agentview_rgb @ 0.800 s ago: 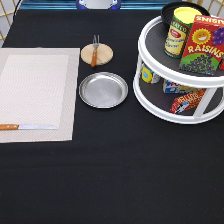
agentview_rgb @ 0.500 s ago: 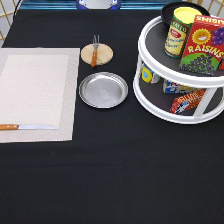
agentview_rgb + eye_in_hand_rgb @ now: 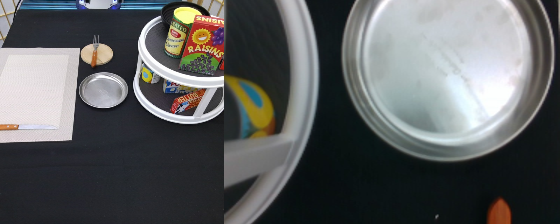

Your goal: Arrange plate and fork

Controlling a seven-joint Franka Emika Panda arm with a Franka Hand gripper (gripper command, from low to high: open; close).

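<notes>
Nearest the exterior view's bottom, only bare black tablecloth (image 3: 115,180). Further up, at the exterior view's left, a pale placemat (image 3: 37,92) with a wooden-handled knife (image 3: 27,127) lying flat along its lower edge, blade toward the right. Just right of the placemat, apart from it, the silver metal plate (image 3: 103,90), resting flat on the cloth, not on the mat. In the wrist view, the same plate (image 3: 449,75) seen from close above, beside the white rim of the turntable rack (image 3: 288,115). Just above the plate, a round wooden disc (image 3: 97,53) carrying the fork (image 3: 94,50), tines toward the exterior view's top. At the right, a white two-tier turntable rack (image 3: 175,75) close beside the plate, holding a raisins box (image 3: 202,45) and a yellow-lidded can (image 3: 179,31) on top. No gripper visible in the exterior view, so finger state impossible to tell.
</notes>
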